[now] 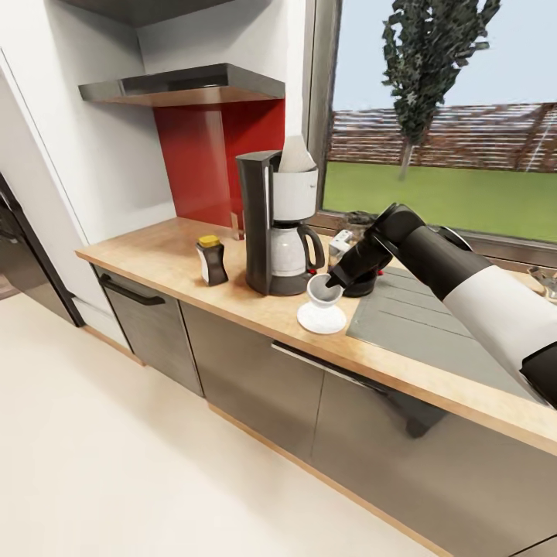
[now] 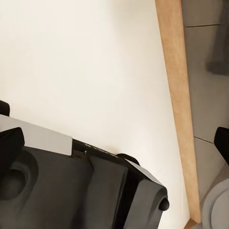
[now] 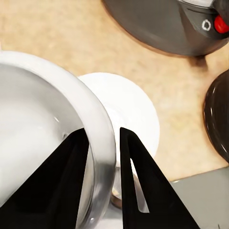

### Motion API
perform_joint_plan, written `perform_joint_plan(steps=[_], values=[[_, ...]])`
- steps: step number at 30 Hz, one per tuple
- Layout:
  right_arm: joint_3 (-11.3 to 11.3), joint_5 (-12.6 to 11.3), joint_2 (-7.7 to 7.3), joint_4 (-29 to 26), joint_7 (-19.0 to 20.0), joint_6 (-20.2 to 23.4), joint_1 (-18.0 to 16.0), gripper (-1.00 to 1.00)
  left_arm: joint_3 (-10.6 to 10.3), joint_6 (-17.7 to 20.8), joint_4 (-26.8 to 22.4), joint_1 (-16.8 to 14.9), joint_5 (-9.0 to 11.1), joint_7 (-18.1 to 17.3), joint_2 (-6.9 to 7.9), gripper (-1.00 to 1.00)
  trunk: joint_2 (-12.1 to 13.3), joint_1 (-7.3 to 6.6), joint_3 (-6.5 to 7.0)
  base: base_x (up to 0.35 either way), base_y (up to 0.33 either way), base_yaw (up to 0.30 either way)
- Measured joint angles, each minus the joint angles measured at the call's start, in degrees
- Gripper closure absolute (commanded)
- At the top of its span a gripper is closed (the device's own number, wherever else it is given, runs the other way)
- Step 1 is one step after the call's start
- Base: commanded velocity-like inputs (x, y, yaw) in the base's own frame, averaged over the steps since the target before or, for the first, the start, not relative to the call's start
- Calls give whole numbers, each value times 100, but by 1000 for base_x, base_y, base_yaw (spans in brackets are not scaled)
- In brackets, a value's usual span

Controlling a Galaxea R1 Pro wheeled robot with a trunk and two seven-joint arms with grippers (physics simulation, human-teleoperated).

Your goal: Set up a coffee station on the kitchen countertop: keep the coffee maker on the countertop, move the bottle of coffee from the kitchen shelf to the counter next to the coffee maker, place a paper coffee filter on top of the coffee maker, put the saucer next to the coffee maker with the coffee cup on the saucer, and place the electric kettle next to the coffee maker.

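From the head view, the coffee cup (image 1: pixel 319 292) is held tilted just above the saucer (image 1: pixel 321 317) beside the coffee maker (image 1: pixel 276 224). The right wrist view shows the right gripper (image 3: pixel 101 157) pinching the cup's rim, one finger inside. The left gripper's state cannot be told.

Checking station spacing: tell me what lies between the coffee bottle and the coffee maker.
In the head view, only bare wooden countertop lies between the coffee bottle and the coffee maker; they stand apart.

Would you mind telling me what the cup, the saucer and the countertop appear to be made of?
The cup looks like glazed white ceramic: its rim is smooth and glossy in the right wrist view. The saucer looks the same, plain white and matte-lit. The countertop looks like light wood or wood laminate, going by its speckled tan grain.
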Motion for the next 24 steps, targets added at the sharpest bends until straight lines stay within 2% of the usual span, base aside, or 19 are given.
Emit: perform_joint_plan(steps=[7,13,18,21,24], values=[[-12,3,-6,99,5,-101,3,100,-2,0,0,0,0,-3,0,-100,0,0,0,0,0,0],[-9,6,-3,394,76,-505,14,100,-1,0,0,0,0,-3,0,-100,-201,110,-90,0,0,0],[-9,8,-4,488,131,-591,16,100,-4,0,0,0,0,-3,0,-100,-201,110,-90,0,0,0],[-9,8,-1,499,138,-606,17,100,-5,0,0,0,0,-3,0,-100,-319,175,-143,0,0,0],[-9,9,-4,501,140,-613,17,100,-1,0,0,0,0,-3,0,-100,-321,176,-144,0,0,0]])
